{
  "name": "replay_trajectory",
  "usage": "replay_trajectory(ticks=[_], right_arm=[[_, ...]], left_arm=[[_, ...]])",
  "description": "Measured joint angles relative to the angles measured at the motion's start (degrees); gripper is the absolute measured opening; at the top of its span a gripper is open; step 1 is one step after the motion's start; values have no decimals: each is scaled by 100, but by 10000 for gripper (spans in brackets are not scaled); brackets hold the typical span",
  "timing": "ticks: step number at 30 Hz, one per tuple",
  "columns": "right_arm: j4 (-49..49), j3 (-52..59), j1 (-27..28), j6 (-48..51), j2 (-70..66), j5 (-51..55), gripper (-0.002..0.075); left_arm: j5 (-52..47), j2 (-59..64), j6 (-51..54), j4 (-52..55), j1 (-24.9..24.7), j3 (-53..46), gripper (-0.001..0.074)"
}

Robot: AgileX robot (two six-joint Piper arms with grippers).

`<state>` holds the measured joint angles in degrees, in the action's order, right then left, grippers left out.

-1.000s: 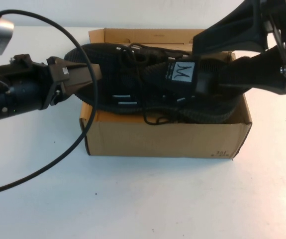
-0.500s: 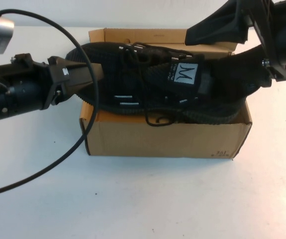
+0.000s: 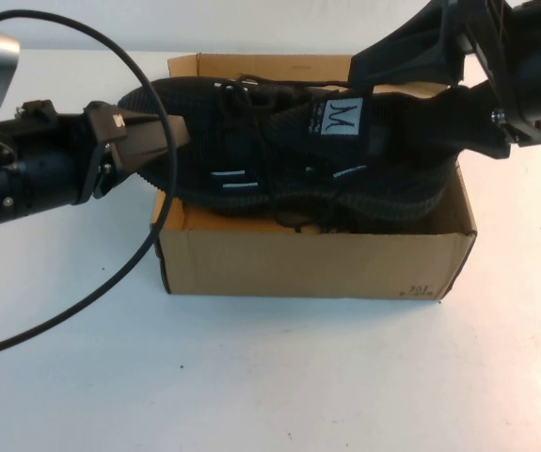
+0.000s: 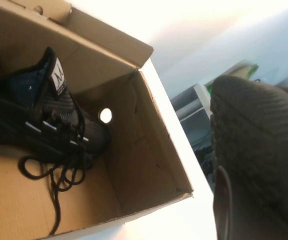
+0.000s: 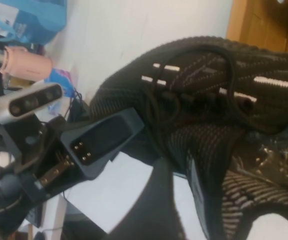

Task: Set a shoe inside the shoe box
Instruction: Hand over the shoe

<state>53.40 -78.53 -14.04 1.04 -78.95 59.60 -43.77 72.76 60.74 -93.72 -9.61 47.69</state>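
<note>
At about the same height as in the earlier frames, the shoe (image 3: 289, 160) is held over the shoe box (image 3: 308, 259), its white tongue label clear of the near wall and its sole no longer sagging onto the box's near edge; the loose laces that hung over the near wall have drawn back with it. It is carried lengthwise between both arms, level with the box's long axis, which suits lowering it in flat. Left gripper (image 3: 152, 141) sits at the box's left end, fingers closed on the toe; the left wrist view shows the ribbed toe (image 4: 259, 150) filling the frame's side. Right gripper (image 3: 421, 104) reaches in from the right, one finger above the collar and one along the heel side, open at the heel end. A second identical sneaker (image 4: 43, 125) already lies inside the box, toe near the round side hole, laces trailing on the floor. That occupant likely explains the high carry: the held shoe probably needs to clear it and settle beside or atop it. Hinged flap (image 3: 279, 68) stands open behind.
</note>
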Motion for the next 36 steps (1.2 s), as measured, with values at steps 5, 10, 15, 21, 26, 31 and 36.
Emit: replay_trajectory(ticks=[5,10,15,21,26,31,36], right_arm=[[204,0,0,38,-82,-109,607],[616,0,0,419,-301,-120,607],[1038,0,0,759,-423,-120,607],[1027,0,0,809,-449,-109,607],[1007,0,0,900,-568,-74,607],[1038,0,-194,1102,-631,-263,607],[1072,0,-360,1127,-755,-311,606]], left_arm=[[35,0,-317,0,0,0,117],[74,0,-422,0,0,0,118],[137,0,-446,0,0,0,117],[137,0,-460,0,0,0,118],[164,0,-460,0,0,0,118],[218,0,-460,11,0,0,118],[218,0,-460,11,0,0,118]])
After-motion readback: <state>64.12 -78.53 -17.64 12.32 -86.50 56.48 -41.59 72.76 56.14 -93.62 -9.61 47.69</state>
